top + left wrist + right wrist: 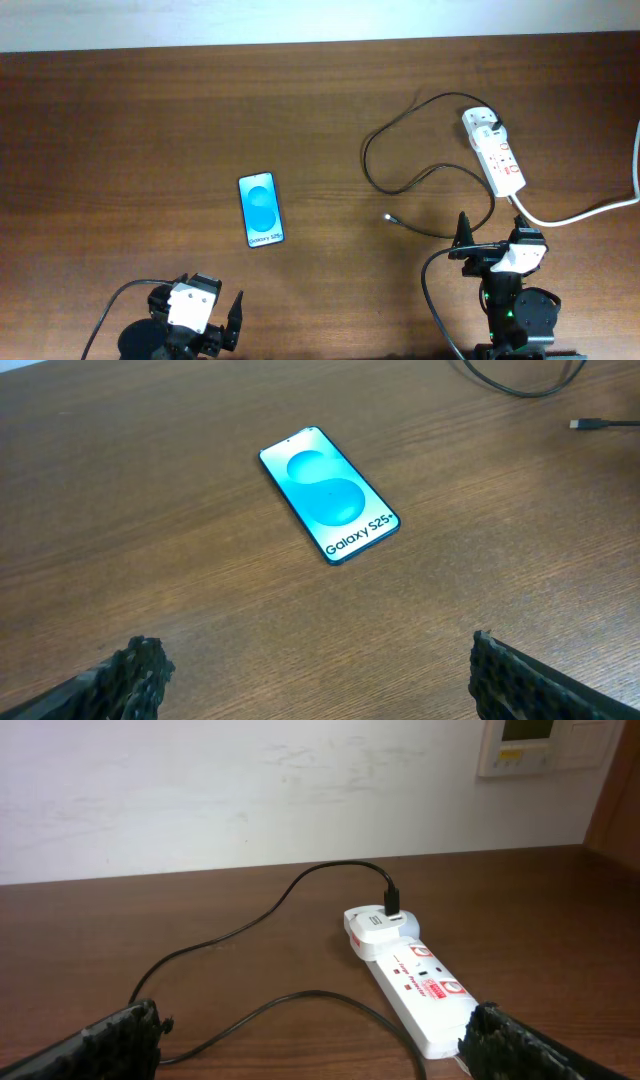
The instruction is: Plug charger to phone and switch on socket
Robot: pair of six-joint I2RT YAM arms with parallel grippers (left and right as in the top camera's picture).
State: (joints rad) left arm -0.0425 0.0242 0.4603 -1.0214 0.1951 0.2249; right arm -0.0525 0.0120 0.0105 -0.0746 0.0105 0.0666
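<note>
1. Overhead shows the phone lying flat, left of centre on the wooden table, screen up, with its "Galaxy" end towards the lower edge of the frame.
2. The charger loops across the right half. Its dark plug sits in a white adapter at the far end of the socket, in the upper right. Its silvery connector tip lies loose on the wood, well apart from the phone.
3. Our left gripper hangs near the bottom edge with its fingers spread wide and nothing between them. The phone is ahead of it, untouched.
4. Our right gripper is likewise wide open and empty, looking at the socket and the cable loops.
5. We judge that nothing has been done yet, with the tip unplugged. We cannot tell how the red switches are set.
6. Risks as we see them:
   - The tip is small and lies flat, so a pinch could miss it or twist it off line.
   - The phone is unbraced and may slide when the tip is pushed in.
   - Dragging the cable could snag a loop, tug the adapter or shift the socket.
   - Pressing a switch off-centre could skid the strip.
</note>
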